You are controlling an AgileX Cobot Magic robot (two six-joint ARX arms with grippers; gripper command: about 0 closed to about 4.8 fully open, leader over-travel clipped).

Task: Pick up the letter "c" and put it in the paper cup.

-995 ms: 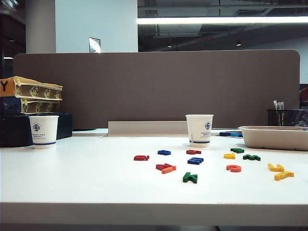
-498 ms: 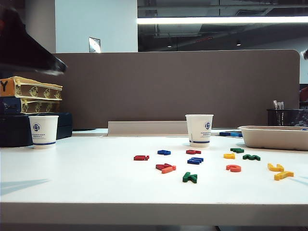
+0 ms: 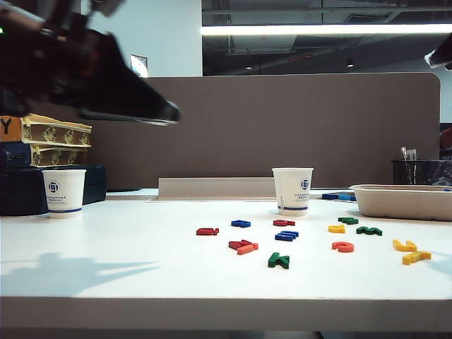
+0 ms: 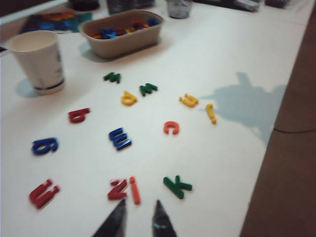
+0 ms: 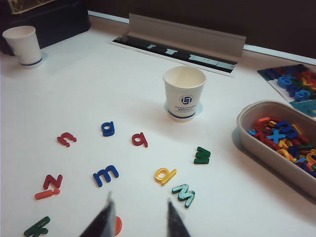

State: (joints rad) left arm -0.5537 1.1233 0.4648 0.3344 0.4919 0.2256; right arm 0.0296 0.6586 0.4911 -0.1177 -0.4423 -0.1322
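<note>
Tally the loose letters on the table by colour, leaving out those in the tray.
Red letters: 3
Blue letters: 2
Green letters: 3
Yellow letters: 3
Orange letters: 2
Total: 13

The letter "c" is showing orange-red against the white table, while the paper cup is wearing white with a thin blue band and a blue logo; the blurred left gripper is looking dark, perhaps black, like the right gripper
</note>
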